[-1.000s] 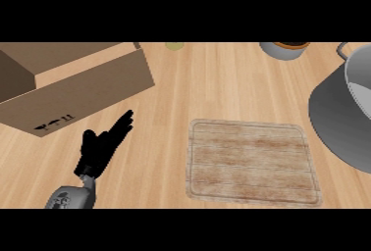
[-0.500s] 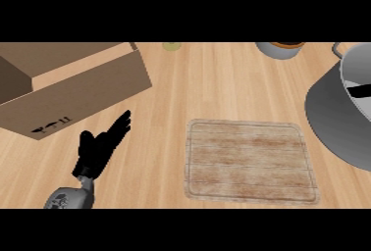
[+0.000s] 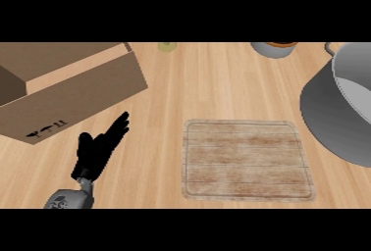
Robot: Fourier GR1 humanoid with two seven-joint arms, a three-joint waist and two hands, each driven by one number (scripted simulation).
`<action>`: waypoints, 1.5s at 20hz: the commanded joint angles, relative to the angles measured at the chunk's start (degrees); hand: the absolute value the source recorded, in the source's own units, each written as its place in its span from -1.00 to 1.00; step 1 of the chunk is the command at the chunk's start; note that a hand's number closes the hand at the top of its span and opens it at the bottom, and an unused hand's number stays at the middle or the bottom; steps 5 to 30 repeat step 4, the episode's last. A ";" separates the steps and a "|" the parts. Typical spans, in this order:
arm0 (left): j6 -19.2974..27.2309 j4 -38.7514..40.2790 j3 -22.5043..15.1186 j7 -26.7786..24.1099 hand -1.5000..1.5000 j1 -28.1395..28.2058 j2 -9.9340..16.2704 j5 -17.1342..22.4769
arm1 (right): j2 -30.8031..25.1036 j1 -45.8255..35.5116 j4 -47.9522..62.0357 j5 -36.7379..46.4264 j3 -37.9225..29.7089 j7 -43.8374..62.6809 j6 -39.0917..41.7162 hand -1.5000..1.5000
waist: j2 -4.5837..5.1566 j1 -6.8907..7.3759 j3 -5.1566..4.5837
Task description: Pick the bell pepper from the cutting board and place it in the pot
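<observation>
A worn wooden cutting board (image 3: 248, 160) lies flat on the counter, right of centre, with nothing on it. No bell pepper shows anywhere in the head view. The big grey pot (image 3: 342, 103) stands at the right edge, cut off by the frame; the part of its inside that shows holds nothing. My left hand (image 3: 99, 147) rests at the lower left, fingers straight and pointing up and right, well left of the board. My right hand is out of view.
A large open cardboard box (image 3: 65, 83) fills the upper left, close above my left hand. At the back edge stand a small grey cup (image 3: 275, 48) with an orange inside and a small greenish object (image 3: 167, 46). The wooden counter (image 3: 210, 83) runs between box and pot.
The view has shifted slightly, so the pot sits further into frame than before. A small dark object seen at the pot's rim half a second ago no longer shows. The left hand stays put.
</observation>
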 commanded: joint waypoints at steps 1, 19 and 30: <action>-0.39 -2.45 0.41 0.80 0.00 2.10 0.79 0.48 | -2.64 4.81 -5.65 -6.12 -5.74 -5.02 -1.05 -1.00 | -0.47 -0.92 -0.03; -0.77 -3.46 1.71 2.92 0.00 1.29 1.12 1.89 | -0.33 12.82 -15.27 -10.96 -7.61 -6.61 2.03 -1.00 | -0.68 -1.62 -0.09; -0.77 -3.46 1.71 2.92 0.00 1.29 1.12 1.89 | -0.33 12.82 -15.27 -10.96 -7.61 -6.61 2.03 -1.00 | -0.68 -1.62 -0.09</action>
